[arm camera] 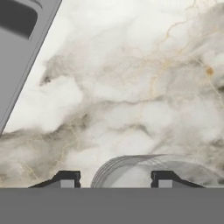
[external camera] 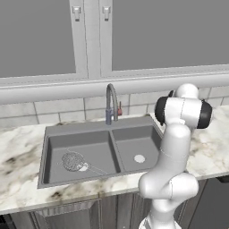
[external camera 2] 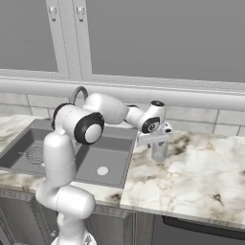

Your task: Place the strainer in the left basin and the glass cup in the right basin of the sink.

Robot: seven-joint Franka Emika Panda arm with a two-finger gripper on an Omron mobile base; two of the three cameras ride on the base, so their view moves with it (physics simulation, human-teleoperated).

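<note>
Glass cup (external camera 2: 159,151) stands on counter (external camera 2: 201,167), right of sink (external camera 2: 115,184). Gripper (external camera 2: 158,143) directly above, fingers (arm camera: 65,178) spread either side of rim. Likely light, rigid, slippery, fragile: grip mid-wall w/ moderate force.

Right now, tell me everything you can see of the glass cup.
The glass cup is a small clear tumbler, nearly colourless, standing upright on the marble counter to the right of the sink, outside both basins. The gripper sits directly over it. In the hand view its round rim curves between the fingertips; whether they touch it is unclear.
</note>
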